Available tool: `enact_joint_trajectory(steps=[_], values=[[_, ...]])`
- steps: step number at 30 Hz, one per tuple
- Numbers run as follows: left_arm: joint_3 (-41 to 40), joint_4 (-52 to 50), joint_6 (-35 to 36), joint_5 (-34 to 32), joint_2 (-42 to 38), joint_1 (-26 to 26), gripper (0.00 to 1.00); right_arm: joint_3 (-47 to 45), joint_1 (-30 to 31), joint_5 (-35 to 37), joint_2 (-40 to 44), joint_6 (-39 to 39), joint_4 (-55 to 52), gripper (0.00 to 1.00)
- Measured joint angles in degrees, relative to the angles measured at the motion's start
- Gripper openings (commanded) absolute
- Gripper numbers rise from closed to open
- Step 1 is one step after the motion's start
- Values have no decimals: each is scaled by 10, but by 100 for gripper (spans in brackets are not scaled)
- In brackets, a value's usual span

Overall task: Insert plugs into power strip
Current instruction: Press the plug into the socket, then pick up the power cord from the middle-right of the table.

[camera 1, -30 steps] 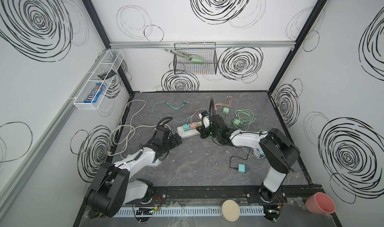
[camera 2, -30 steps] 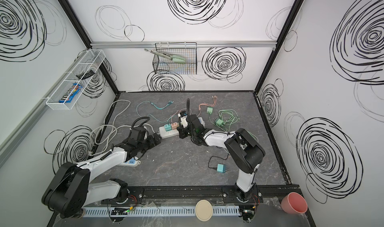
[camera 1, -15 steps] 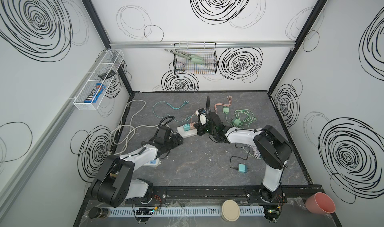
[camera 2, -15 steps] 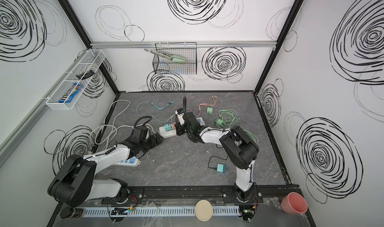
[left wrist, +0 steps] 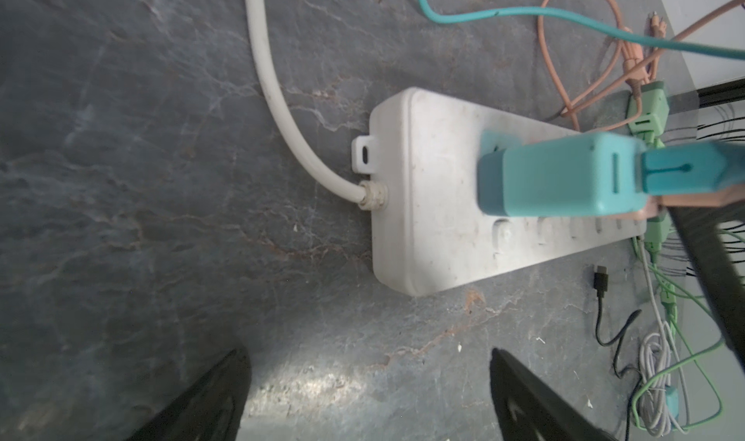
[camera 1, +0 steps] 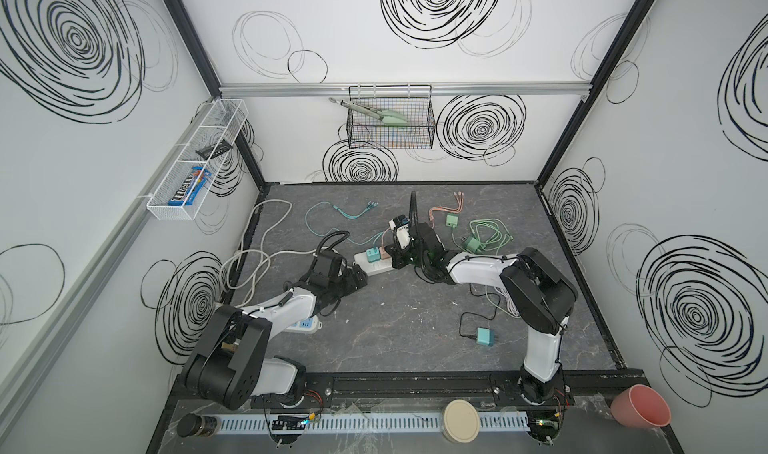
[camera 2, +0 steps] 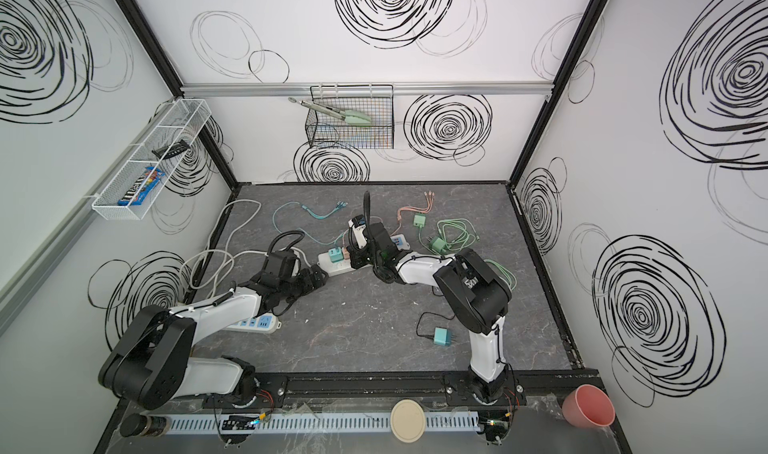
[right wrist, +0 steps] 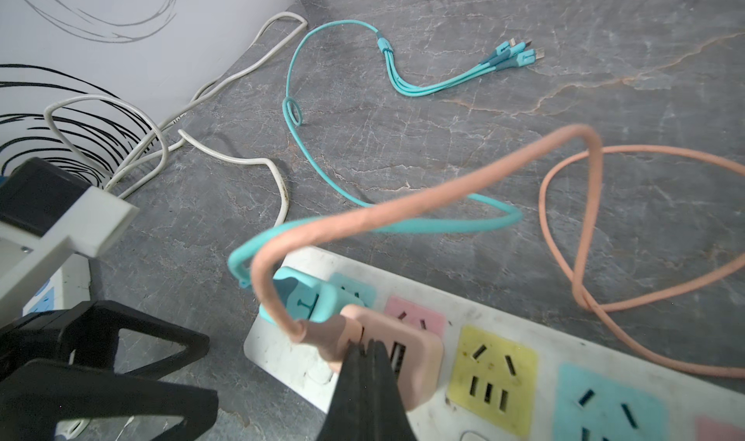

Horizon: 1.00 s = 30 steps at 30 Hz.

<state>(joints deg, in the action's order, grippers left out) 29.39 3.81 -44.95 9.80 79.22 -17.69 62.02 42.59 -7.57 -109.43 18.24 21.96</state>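
Two plugs seated in the white plastic power strip (left wrist: 435, 225) on the grey bench (left wrist: 161, 177).
The boxy teal charger cube (left wrist: 560, 177) and pink charger cube (right wrist: 423, 362) sit side by side at its cord end; right tool (right wrist: 367, 346), pressed together, touches the pink one; left tool (left wrist: 367, 354) spread and empty nearby.

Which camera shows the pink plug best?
The right wrist view: the pink plug fills the foreground, sitting on the power strip beside the teal plug. The left wrist view shows only a pink sliver behind the teal plug; in both top views it is a tiny speck.
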Motion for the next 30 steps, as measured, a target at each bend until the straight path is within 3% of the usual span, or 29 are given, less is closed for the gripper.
enact_joint_trajectory(steps=[6, 7, 8, 13, 20, 21, 24, 30], values=[[16, -13, 18, -26, 11, -4, 96, -7, -2, 6, 31, 0, -29, 56], [22, -24, 22, -40, 11, -9, 96, -15, -3, 10, 48, 0, -39, 70], [26, -32, 27, -54, 11, -17, 96, -26, -5, 16, 69, 1, -49, 73], [45, -60, 42, -124, 4, -72, 96, -89, -35, 54, 191, 16, -94, 79], [66, -85, 58, -206, -23, -122, 96, -144, -167, 67, 308, 53, -232, 81], [68, -85, 60, -212, -26, -123, 96, -152, -185, 66, 319, 58, -258, 99], [69, -85, 61, -229, -36, -124, 96, -171, -220, 61, 349, 75, -349, 97], [69, -84, 62, -239, -40, -123, 96, -235, -282, -22, 388, 113, -442, 97]])
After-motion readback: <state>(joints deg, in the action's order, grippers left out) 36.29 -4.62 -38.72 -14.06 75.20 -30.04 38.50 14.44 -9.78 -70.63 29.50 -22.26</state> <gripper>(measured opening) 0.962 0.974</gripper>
